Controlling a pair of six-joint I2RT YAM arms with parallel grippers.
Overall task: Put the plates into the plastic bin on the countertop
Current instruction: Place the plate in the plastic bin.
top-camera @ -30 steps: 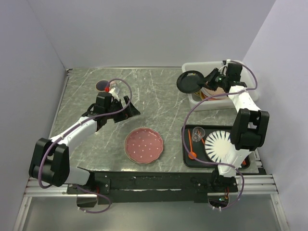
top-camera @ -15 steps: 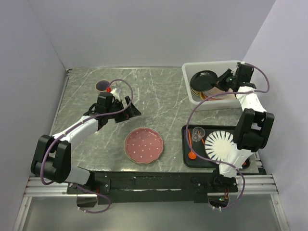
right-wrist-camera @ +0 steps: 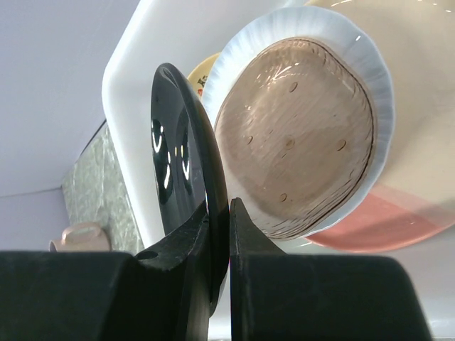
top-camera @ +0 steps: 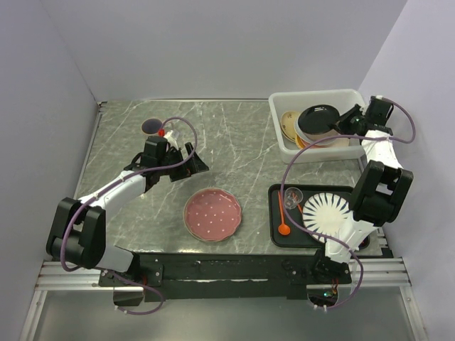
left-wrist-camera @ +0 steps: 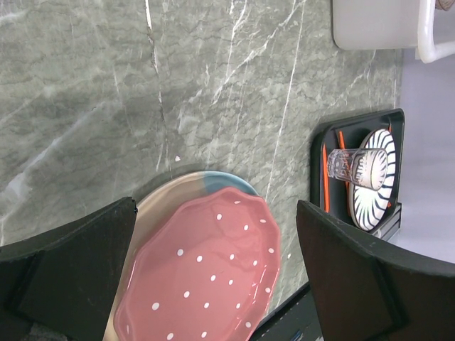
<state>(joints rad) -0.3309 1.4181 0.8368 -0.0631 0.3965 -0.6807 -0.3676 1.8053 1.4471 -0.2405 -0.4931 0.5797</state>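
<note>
Two arms. Right gripper is clamped on the rim of one black plate, holding it inside the outline of the bin at the far right of the countertop, above the stack there; contact with the stack can't be told. At least three more plates lie in the bin, the top one a brown-centred plate. Left gripper has its fingers spread wide and holds nothing, above and apart from one pink dotted plate. That plate lies on one cream-rimmed plate on the countertop. One black tray carries one striped plate and one glass.
</note>
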